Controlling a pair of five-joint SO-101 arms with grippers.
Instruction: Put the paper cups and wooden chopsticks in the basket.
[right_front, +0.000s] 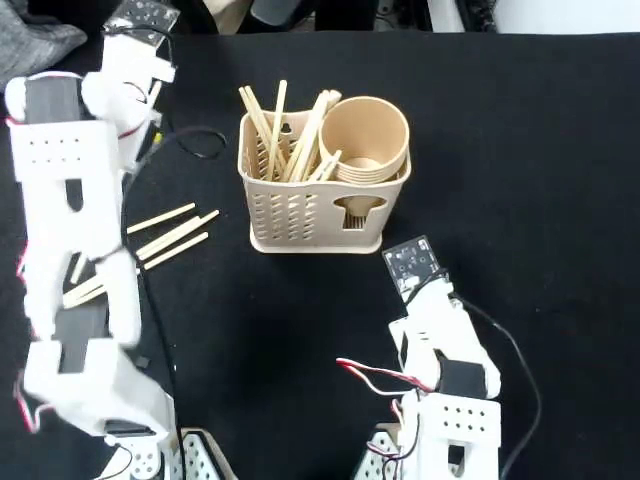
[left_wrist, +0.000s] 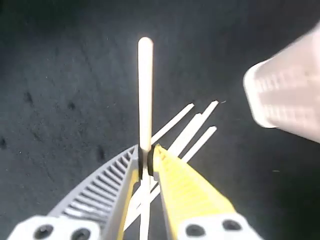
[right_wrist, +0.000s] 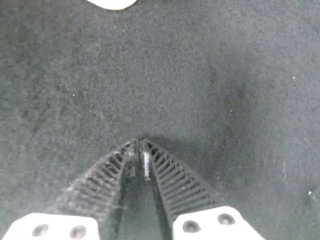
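1. Left wrist view: one wooden chopstick is pinched in the left pincer, with most of its length sticking out past the tips.
2. The basket stands in the middle of the black surface. Paper cups and a bunch of chopsticks are already inside it.
3. More loose chopsticks lie on the surface to the left of the basket.
4. The right pincer is pressed together on nothing, over bare surface on the near side of the basket.
5. The held stick should be kept squeezed tight and carried right until it is over the basket's left half. It should then be tipped end-down and only then let go, so that the rim and the cups are not knocked.
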